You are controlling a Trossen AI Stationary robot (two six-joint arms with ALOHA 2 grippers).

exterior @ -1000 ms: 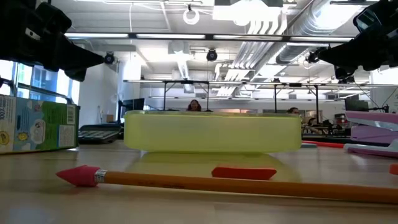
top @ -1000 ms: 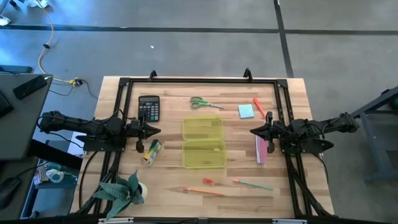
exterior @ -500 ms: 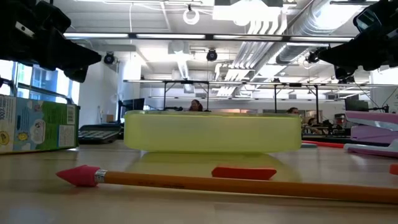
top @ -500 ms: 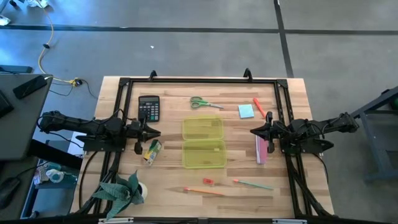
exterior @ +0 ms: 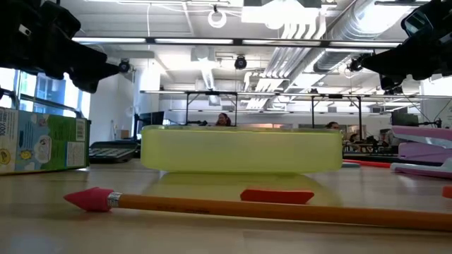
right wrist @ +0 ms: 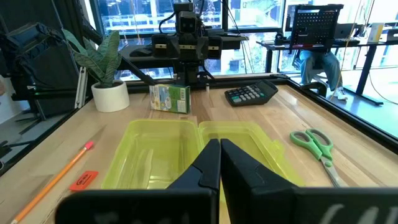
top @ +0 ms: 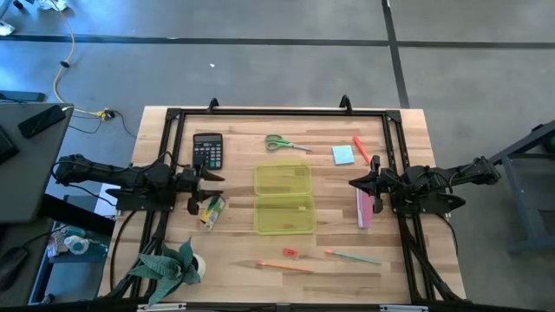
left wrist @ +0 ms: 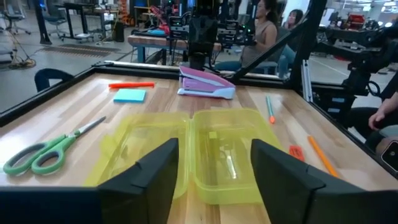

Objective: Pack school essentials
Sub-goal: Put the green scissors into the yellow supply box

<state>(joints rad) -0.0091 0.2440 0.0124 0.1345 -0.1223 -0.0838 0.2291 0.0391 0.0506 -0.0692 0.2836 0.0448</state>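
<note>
The open yellow-green case lies flat mid-table. Around it rest the green-handled scissors, blue sticky-note pad, red marker, green-yellow pack, orange pencil, tiny red piece and green pencil. My left gripper hovers open at the table's left side, pointing level at the case. My right gripper hovers shut at the right side, its fingers aimed at the case. Neither touches anything.
A black calculator lies at the far left. A pink stapler lies below my right gripper. A potted plant stands at the near left corner. A black frame borders the table.
My left gripper has opened its fingers while staying in place above the table's left side. Nothing on the table has moved.
</note>
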